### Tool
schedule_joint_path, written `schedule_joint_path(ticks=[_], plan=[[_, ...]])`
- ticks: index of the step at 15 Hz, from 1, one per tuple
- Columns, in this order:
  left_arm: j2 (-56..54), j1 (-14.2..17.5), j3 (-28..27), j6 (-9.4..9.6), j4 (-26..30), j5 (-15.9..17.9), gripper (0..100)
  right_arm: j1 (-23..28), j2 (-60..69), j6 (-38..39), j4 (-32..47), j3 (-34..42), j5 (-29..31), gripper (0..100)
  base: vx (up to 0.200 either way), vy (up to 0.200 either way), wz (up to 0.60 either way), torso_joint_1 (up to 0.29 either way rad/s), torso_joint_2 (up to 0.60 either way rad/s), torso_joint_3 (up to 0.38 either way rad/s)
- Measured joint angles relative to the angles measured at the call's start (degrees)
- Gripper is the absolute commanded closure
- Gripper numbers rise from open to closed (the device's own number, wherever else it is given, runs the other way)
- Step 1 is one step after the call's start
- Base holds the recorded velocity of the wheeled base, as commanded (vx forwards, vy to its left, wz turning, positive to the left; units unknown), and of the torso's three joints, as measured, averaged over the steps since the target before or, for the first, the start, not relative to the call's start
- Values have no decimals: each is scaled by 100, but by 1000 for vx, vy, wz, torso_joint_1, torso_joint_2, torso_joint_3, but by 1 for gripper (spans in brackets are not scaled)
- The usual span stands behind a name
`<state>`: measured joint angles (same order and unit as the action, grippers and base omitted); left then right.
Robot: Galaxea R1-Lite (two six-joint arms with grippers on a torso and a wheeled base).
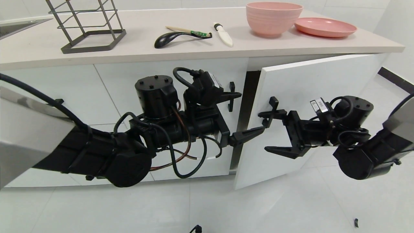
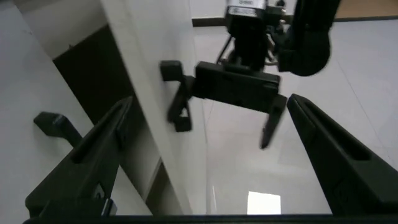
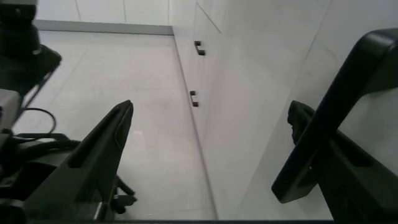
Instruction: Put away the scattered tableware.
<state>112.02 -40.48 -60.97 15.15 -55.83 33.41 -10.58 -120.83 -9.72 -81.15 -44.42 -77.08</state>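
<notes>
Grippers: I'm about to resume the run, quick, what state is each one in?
Left gripper: open, holding nothing, straddling the edge of the cabinet door.
Right gripper: open, holding nothing, beside the door handle.

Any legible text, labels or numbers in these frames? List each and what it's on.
Print too small to read: left-wrist sticker.
Print too small to read: right-wrist sticker.
Nothing readable: green band on the chopsticks.
No other text visible.
</notes>
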Motion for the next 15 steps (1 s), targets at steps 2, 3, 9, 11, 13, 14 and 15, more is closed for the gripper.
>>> schedule_joint_path(ticks=[2,3,9,11,13,14,15], plan=[[239,-24,-455,-139,-11,-41,0,15,276,-5,9,369,-115,0,0,0,0,0,0,0],[405,-50,-750,-174,-16,-60,0,22,378,-5,16,496,-133,0,0,0,0,0,0,0],[1453,-463,-2161,-304,-169,-51,0,20,557,-33,0,700,-144,0,0,0,0,0,0,0],[1651,-573,-2358,-304,-161,-82,0,17,567,-38,-9,700,-148,0,0,0,0,0,0,0],[1742,-606,-2415,-304,-180,-85,0,74,567,-54,-24,691,-169,0,0,0,0,0,0,0],[1749,-617,-2432,-306,-189,-84,0,160,557,-68,-39,678,-201,0,0,0,0,0,0,0],[1740,-614,-2437,-311,-191,-84,0,251,532,-82,-57,664,-205,0,0,0,0,0,0,0]])
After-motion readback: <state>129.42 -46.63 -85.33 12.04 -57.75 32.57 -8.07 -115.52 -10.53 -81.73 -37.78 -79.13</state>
